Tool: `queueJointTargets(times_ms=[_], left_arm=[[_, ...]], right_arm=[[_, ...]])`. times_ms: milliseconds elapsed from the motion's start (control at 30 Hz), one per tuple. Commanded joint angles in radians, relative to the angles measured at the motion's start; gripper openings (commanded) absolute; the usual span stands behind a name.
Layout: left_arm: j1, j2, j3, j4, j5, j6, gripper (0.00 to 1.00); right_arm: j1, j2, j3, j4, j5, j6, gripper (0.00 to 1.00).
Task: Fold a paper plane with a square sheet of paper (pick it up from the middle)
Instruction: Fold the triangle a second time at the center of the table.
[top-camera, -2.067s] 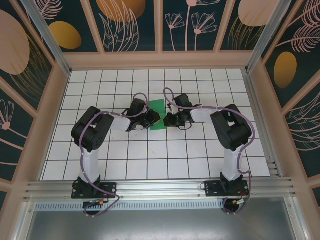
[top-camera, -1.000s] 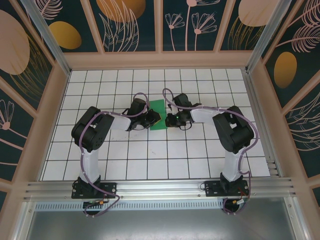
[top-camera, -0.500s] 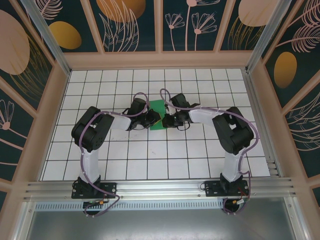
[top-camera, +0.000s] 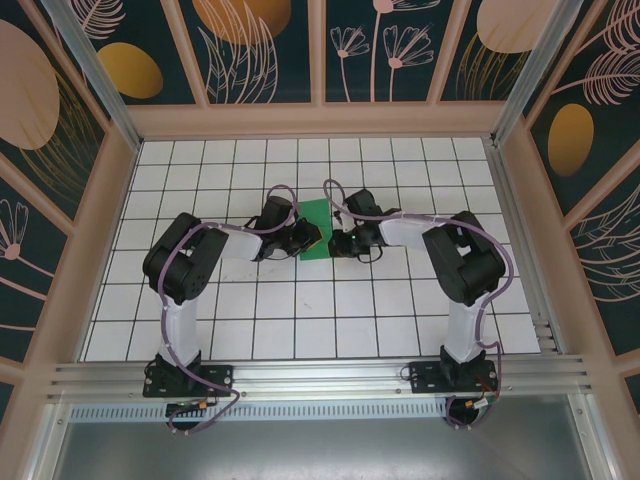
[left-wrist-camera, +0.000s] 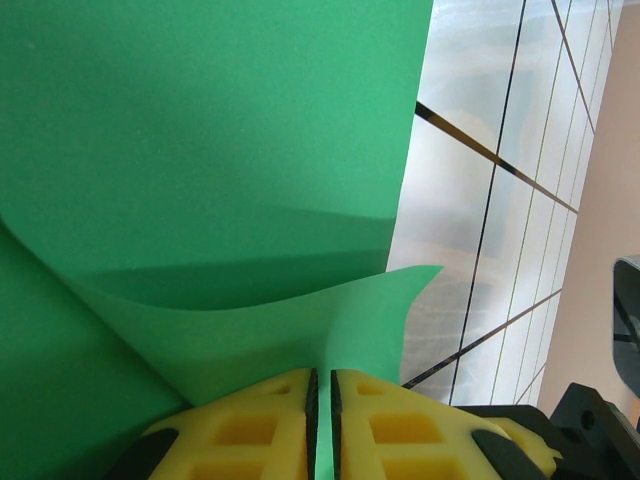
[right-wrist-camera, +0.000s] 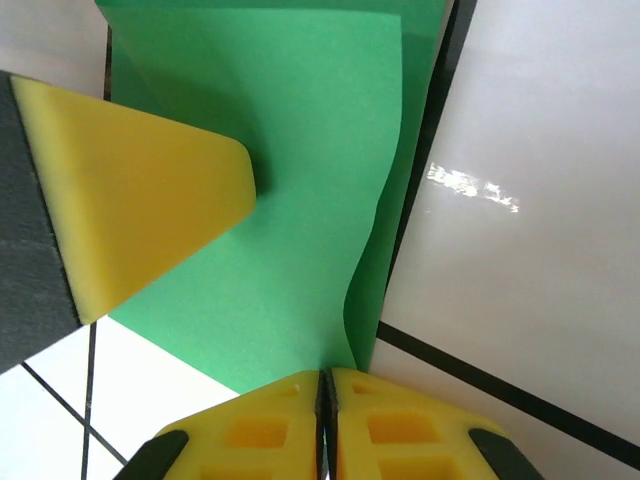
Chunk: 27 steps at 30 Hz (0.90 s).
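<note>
jaws on my left gripper (left-wrist-camera: 322, 385) press on the middle of the green sheet (top-camera: 316, 213) and my right gripper is at its edge; both arms reach inward.

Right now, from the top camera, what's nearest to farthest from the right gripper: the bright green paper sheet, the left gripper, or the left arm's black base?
1. Bright green paper sheet: pinched in the right gripper, touching it.
2. Left gripper: just to its left, pressing on the same sheet.
3. Left arm's black base: far away at the near edge, on the left.
</note>
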Motion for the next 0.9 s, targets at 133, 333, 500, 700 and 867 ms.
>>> queueJointTargets(times_ms=[133, 333, 500, 700, 867], left_arm=[[0.001, 0.027, -0.006, -0.101, -0.073, 0.034, 0.16], [0.002, 0.027, -0.007, -0.100, -0.069, 0.035, 0.16], [0.001, 0.026, -0.007, -0.093, -0.065, 0.032, 0.16], [0.001, 0.022, -0.007, -0.091, -0.063, 0.031, 0.16], [0.001, 0.022, -0.007, -0.089, -0.062, 0.029, 0.16]], right_arm=[[-0.008, -0.051, -0.049, -0.055, 0.038, -0.006, 0.12], [0.010, -0.133, -0.001, -0.037, 0.007, -0.007, 0.12], [0.033, -0.058, 0.048, -0.031, 0.000, -0.001, 0.12], [0.033, 0.002, 0.069, -0.017, 0.006, 0.006, 0.12], [0.026, 0.023, 0.075, -0.024, 0.034, 0.009, 0.12]])
